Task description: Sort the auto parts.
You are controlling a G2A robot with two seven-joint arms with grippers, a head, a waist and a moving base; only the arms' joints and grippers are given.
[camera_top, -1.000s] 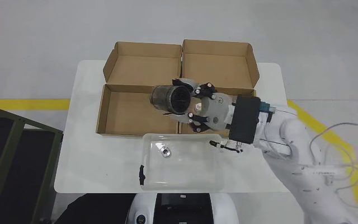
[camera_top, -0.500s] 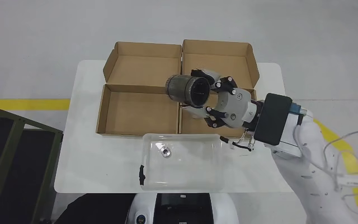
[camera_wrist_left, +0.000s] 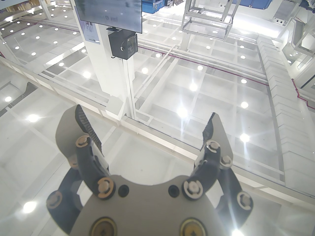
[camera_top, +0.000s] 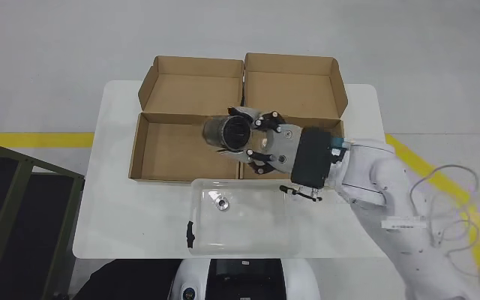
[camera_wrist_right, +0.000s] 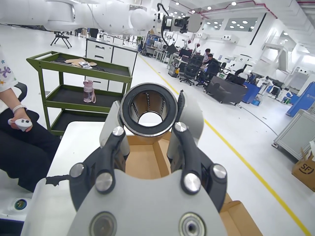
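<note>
My right gripper [camera_top: 238, 135] is shut on a dark metal cylindrical bearing [camera_top: 227, 130], held lying sideways in the air above the seam between the left cardboard box [camera_top: 150, 154] and the right one. In the right wrist view the bearing [camera_wrist_right: 147, 114] shows its hollow bore between the two fingers [camera_wrist_right: 190, 116]. A small round metal part [camera_top: 220, 201] lies in the clear plastic tray [camera_top: 277, 225] at the table's front. My left gripper [camera_wrist_left: 147, 128] is open and empty, pointing up at the ceiling.
Two open cardboard boxes stand side by side on the white table [camera_top: 112, 195]; their lids are folded back to the far side. A green cart [camera_wrist_right: 81, 84] stands beyond the table's left edge, beside a seated person's hand with a controller.
The right gripper, still holding the bearing, swung right over the right box half a second ago, then came back left to about where it was a second ago.
</note>
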